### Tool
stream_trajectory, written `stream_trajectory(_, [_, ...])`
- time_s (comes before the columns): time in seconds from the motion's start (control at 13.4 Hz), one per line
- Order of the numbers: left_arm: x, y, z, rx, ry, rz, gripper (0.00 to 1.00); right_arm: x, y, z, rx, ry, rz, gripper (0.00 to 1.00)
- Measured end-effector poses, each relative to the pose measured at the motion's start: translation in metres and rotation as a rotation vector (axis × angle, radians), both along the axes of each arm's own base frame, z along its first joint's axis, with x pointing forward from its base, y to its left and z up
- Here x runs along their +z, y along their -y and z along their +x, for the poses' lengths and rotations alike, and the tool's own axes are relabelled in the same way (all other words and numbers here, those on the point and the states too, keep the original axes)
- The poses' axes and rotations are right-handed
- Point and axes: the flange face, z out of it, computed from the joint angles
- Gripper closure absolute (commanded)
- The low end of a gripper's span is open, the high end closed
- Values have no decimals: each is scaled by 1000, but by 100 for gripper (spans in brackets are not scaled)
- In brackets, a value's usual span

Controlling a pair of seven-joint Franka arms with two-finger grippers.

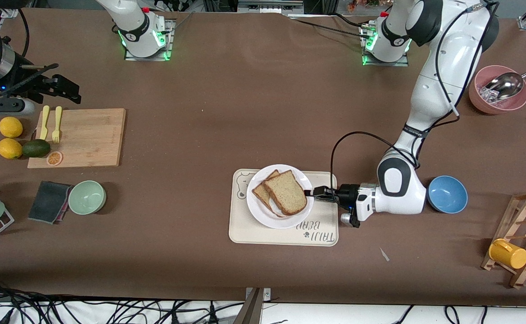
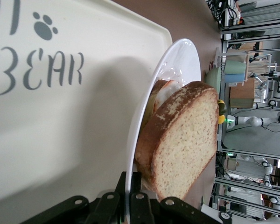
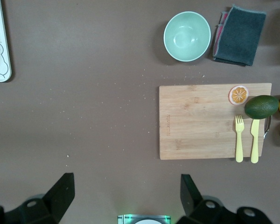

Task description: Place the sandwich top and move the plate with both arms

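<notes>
The left gripper (image 1: 310, 192) is low at the plate (image 1: 263, 215), on the side toward the left arm's end of the table. Its jaws are closed tight on the plate rim; the left wrist view shows the rim running edge-on between the black fingers (image 2: 109, 205). The plate is held just above the tray (image 1: 245, 231), a cream tray with a bear drawing and grey lettering.

The top slice (image 1: 286, 191) lies on the plate, offset over a lower slice (image 1: 259, 191). In the left wrist view the top slice (image 2: 184, 140) covers a layer of white and orange filling.

The right gripper (image 1: 62, 87) hangs over the right arm's end of the table, above the table edge of the cutting board (image 1: 83, 137). Its 2 fingers (image 3: 60, 191) stand wide apart and hold nothing. That arm waits.

The table (image 1: 227, 103) has a brown cover. Nearest the front camera are a wooden rack (image 1: 522, 245) with a yellow cup (image 1: 507, 254) at the left arm's end, and a grey cloth (image 1: 49, 201) beside a green bowl (image 1: 87, 197) toward the right arm's end. A blue bowl (image 1: 447, 194) sits beside the left arm's wrist. Farther off, the cutting board carries a yellow fork (image 1: 56, 124), a yellow knife (image 1: 44, 122) and an orange slice (image 1: 54, 158). An avocado (image 1: 36, 148) and 2 lemons (image 1: 10, 137) lie beside it. A pink bowl (image 1: 497, 101) with a metal scoop (image 1: 506, 85) stands near the left arm's base.
</notes>
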Motion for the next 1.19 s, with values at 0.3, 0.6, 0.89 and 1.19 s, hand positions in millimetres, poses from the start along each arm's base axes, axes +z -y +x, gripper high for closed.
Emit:
stream_trajectory(0.3, [-18, 2, -3, 2, -17, 9, 55, 0, 0, 0, 0, 0, 0, 0])
stream_trajectory(0.6, [-13, 7, 2, 7, 1, 14, 0, 0, 0, 0, 0, 4, 0, 0])
stream_trajectory(0.89, [3, 1, 7, -45, 16, 53, 0, 5, 0, 7, 0, 61, 4, 0])
stream_trajectory(1.19, [58, -16, 10, -136, -36, 112, 0, 7, -1, 7, -6, 68, 5, 0])
